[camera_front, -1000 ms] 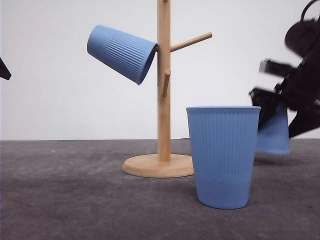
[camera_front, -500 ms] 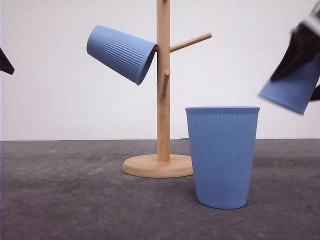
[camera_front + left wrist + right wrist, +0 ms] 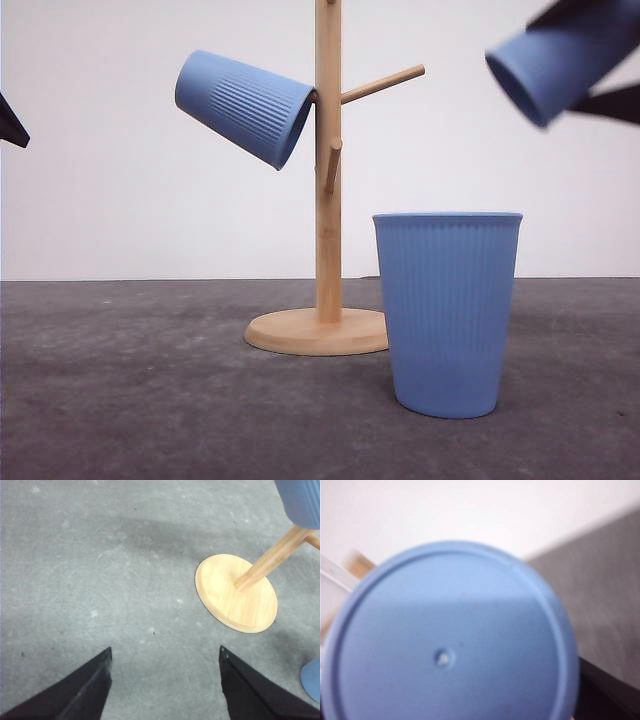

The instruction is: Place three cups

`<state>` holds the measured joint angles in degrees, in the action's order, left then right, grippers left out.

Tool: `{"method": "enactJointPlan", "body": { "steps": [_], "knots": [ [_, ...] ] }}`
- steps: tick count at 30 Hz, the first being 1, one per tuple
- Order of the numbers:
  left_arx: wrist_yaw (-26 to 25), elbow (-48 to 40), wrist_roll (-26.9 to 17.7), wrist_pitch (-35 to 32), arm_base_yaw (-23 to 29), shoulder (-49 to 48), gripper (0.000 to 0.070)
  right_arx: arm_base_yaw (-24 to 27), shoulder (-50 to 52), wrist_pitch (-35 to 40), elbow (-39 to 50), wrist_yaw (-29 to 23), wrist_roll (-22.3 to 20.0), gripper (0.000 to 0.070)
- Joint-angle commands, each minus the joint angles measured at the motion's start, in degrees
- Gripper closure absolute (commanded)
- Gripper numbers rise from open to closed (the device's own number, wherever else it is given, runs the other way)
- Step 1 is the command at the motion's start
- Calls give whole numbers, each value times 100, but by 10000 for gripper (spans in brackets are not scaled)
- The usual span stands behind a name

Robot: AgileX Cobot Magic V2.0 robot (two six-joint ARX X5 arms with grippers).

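Left arm: its fingers (image 3: 165, 690) are spread apart with nothing between them, hovering over bare surface (image 3: 100, 580) left of the rack's base.
Hung cup (image 3: 245, 107): seated mouth-first on the upper left peg of the wooden rack (image 3: 327, 170), base tipped up and away from the pole.
Rack: round base (image 3: 236, 592) flat on the grey surface; the upper right peg (image 3: 382, 84) and the short front peg (image 3: 333, 165) carry nothing.
Standing cup (image 3: 447, 312): upright on the surface, just right of the rack's base and nearer the camera.
Carried cup (image 3: 565, 55): high to the right of the rack, tilted with its mouth toward the pole; the right wrist camera looks onto its flat base (image 3: 451, 640).
Right arm: its fingers grasp the carried cup.
Step in hand: looks like the second cup travelling to the rack.
Next move: line the mouth up with the free upper right peg, slide on, then release.
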<state>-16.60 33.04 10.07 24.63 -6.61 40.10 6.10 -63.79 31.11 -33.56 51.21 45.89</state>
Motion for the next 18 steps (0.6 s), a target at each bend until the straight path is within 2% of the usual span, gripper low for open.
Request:
{"method": "enactJointPlan", "body": {
  "steps": [1, 7, 10, 14, 18],
  "knots": [
    [9, 39, -33, -68, 0, 22, 310, -74, -204, 482, -72, -81, 672, 162],
    [9, 39, -31, -159, 0, 22, 310, -560, -869, 1656, -83, -328, 1167, 162],
    [9, 39, -31, -179, 0, 22, 310, -804, -1217, 2023, -182, -368, 1208, 162],
    [8, 39, -31, -176, 0, 22, 310, -1018, -1634, 1977, -601, -371, 1092, 162],
    [7, 39, -33, -176, 0, 22, 310, -1141, -1972, 1402, -1142, -254, 870, 162]
  ]
}}
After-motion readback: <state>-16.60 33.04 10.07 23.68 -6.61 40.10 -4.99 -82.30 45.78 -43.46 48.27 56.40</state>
